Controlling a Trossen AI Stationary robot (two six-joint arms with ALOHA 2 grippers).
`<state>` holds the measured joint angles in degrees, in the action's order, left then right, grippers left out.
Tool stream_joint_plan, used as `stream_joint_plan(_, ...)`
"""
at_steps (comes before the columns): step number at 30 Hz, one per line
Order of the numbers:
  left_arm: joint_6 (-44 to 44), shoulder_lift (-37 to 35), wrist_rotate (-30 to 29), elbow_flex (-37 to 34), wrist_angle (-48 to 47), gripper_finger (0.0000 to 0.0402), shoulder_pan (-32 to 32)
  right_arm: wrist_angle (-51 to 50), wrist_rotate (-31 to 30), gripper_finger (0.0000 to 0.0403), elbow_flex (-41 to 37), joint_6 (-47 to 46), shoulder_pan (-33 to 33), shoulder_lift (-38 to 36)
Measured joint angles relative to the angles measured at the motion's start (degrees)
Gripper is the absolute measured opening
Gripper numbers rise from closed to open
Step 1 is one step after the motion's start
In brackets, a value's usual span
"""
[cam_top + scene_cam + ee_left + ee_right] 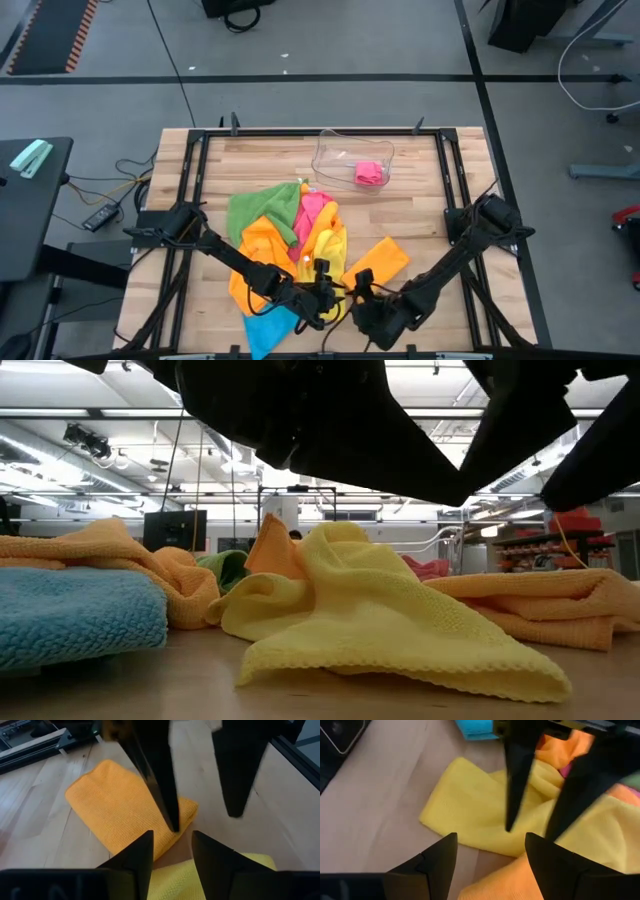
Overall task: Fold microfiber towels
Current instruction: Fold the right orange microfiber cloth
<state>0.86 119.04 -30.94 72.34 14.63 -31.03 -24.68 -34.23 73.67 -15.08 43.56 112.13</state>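
Left gripper (322, 292) and right gripper (357, 297) at lower centre of the counter (420, 215), jaws apart and empty, over the yellow towel (470, 817), folded orange towel (117, 805) just beside.

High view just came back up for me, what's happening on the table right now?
Both arms reach in from the left and right sides, above a loose pile of bright microfiber towels. The left pincer and right pincer face each other, both open and empty, over a crumpled yellow microfiber towel. A folded orange microfiber towel lies beside the pile, and a pink microfiber towel sits in the clear plastic tray.
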Motion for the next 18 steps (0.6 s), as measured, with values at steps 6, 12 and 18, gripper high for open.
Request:
stream_joint_plan(6,1.8,0.0,-0.6,0.0,-2.7,0.0148,0.0,-8.1,-3.5,0.0243,4.7,-5.1,0.3,6.2)
stream_joint_plan(12,4.0,-2.9,-1.7,0.0,-12.1,0.0138,-1.0,-10.2,-6.0,0.0243,4.3,-8.4,1.4,7.8)
stream_joint_plan(18,10.2,-8.7,-3.1,0.1,-21.7,0.0128,-1.8,-13.3,-5.9,0.0243,4.3,-11.7,0.6,8.5)
